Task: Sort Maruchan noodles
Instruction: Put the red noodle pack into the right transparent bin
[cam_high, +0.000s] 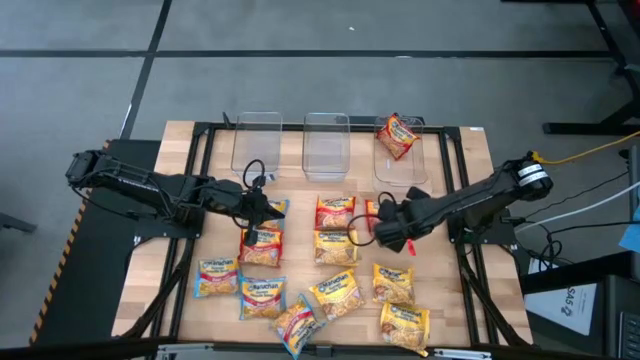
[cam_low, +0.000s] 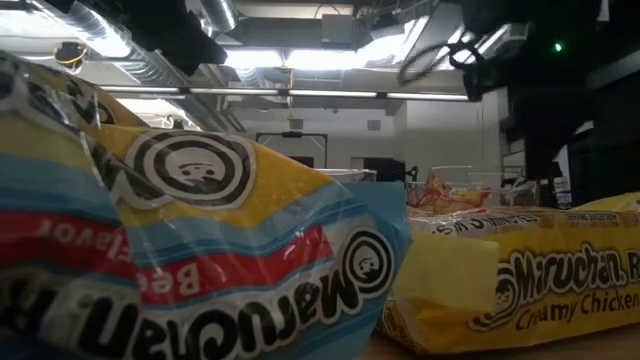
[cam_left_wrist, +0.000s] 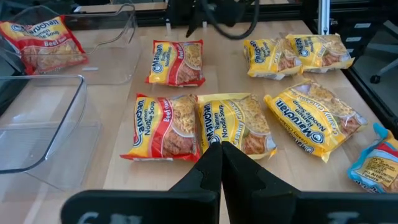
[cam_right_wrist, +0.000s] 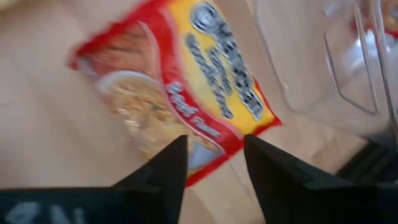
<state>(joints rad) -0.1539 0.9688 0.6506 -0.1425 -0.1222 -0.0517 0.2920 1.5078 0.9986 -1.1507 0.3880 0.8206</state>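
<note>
Overhead, Maruchan noodles (cam_high: 335, 245) lie scattered across the table (cam_high: 480, 300), one red packet (cam_high: 397, 135) in the right clear bin (cam_high: 402, 165). Left wrist view: the left gripper (cam_left_wrist: 221, 163) is clenched. Right wrist view: the right gripper (cam_right_wrist: 214, 155) spreads released over a beef packet (cam_right_wrist: 180, 93).

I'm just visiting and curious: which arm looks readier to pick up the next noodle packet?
The right, probably. Its pincer hangs open just over a red-trimmed Maruchan packet, beside the clear bins. The left pincer is shut, above the red and yellow packets mid-table.
</note>
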